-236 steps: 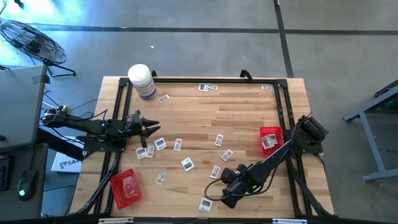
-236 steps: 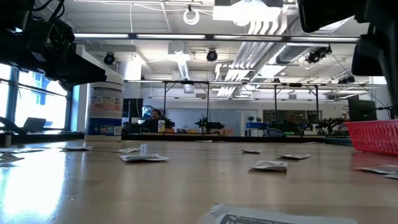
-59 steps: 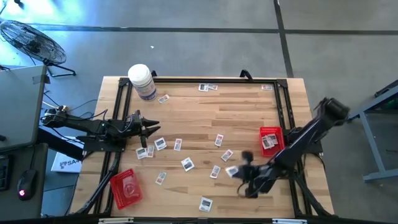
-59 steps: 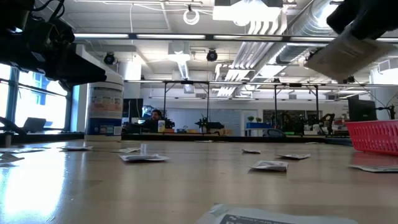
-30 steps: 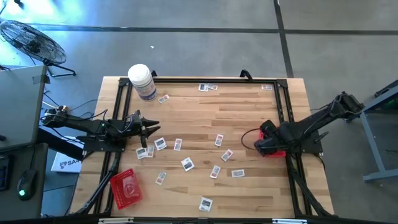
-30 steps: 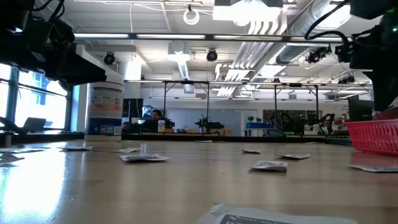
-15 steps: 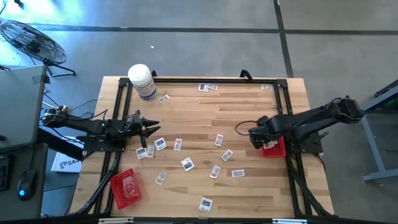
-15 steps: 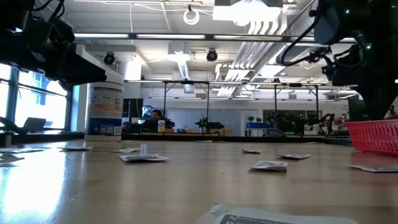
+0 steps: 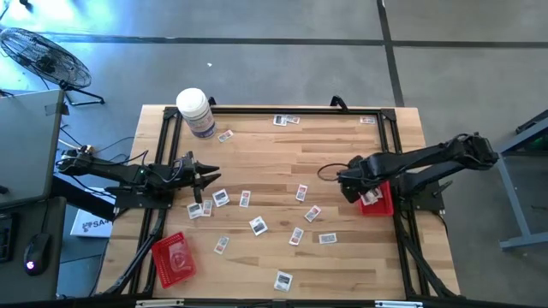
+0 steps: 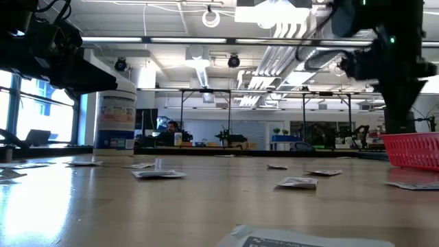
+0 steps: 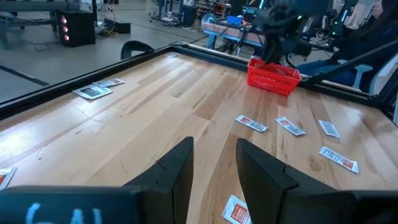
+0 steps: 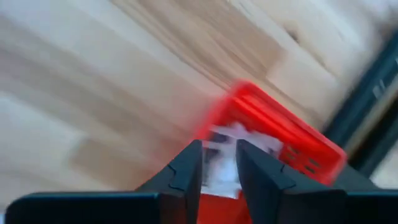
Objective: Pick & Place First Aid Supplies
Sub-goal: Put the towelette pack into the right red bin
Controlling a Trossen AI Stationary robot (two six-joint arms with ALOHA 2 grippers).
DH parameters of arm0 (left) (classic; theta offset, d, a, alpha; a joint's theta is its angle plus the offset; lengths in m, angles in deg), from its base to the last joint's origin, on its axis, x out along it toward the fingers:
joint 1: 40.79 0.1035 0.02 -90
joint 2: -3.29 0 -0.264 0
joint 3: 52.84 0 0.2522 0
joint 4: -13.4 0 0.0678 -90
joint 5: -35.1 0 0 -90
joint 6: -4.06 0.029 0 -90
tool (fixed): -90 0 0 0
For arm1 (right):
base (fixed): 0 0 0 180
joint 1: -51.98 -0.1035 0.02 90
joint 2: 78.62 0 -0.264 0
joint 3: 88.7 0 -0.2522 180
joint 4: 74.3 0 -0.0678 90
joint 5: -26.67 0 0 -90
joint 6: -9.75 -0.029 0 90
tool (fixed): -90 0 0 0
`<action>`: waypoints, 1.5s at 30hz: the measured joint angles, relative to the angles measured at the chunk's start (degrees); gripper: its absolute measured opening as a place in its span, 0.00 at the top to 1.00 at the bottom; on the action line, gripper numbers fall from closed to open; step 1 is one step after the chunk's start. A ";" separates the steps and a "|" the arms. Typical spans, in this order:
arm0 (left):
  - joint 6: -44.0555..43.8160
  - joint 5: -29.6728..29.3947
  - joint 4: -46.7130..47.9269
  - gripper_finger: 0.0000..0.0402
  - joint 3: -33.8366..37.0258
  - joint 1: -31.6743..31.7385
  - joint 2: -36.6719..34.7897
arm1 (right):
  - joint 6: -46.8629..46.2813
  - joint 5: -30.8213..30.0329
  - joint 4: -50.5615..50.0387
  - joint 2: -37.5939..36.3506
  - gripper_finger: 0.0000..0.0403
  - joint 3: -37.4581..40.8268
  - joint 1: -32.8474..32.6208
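We hold the right tool (image 9: 349, 186) spread above the red tray (image 9: 381, 204) at three o'clock (for dropping packets); left tool (image 9: 212, 177) waits spread

Grey concrete floor (image 9: 282, 64) w/ dark seam lines, all round the wooden table (image 9: 282, 150); black floor fan (image 9: 44, 58) off its far-left corner, grey cabinet (image 9: 26, 150) by the left edge, grey metal frame (image 9: 522, 184) past the right edge. Beyond the far edge in low view: big open workshop, white ceiling w/ ducts & pipes (image 10: 288, 38), strip lights (image 10: 226, 41), round lamp (image 10: 210, 17), windows (image 10: 41, 113) at left, more black-framed benches (image 10: 267, 106), a person seated (image 10: 168, 127) far back. Black rack w/ red lights (image 11: 78, 25) & blue-framed benches (image 11: 230, 28) in left wrist view.
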 joint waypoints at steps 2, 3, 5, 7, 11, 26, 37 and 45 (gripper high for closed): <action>0.00 0.00 0.00 0.70 -0.02 -0.02 0.00 | 1.23 -1.75 3.18 0.00 0.79 -2.62 -2.98; 0.00 0.00 0.00 0.70 -0.02 -0.01 0.00 | 2.29 -2.71 6.17 0.00 0.79 -3.70 -4.70; -0.01 0.00 0.00 0.70 0.00 0.00 0.00 | 5.65 -4.27 14.39 0.00 0.81 -4.76 -8.47; 0.00 0.00 0.00 0.70 -0.01 0.00 0.00 | 10.24 -4.72 25.00 0.58 0.81 -4.74 -12.35; 0.00 0.00 0.00 0.70 0.00 0.00 0.00 | 18.68 -4.41 45.96 5.21 0.81 -4.11 -19.22; -0.01 0.00 0.00 0.70 -0.02 -0.01 0.00 | 45.21 1.08 69.78 42.27 0.81 -22.12 -29.97; -0.01 0.00 -0.02 0.70 -0.02 -0.01 0.00 | 49.53 4.78 69.76 50.62 0.81 -28.44 -30.35; -0.01 0.00 -0.01 0.70 -0.01 0.00 0.01 | 44.04 4.98 57.80 49.31 0.81 -28.63 -30.48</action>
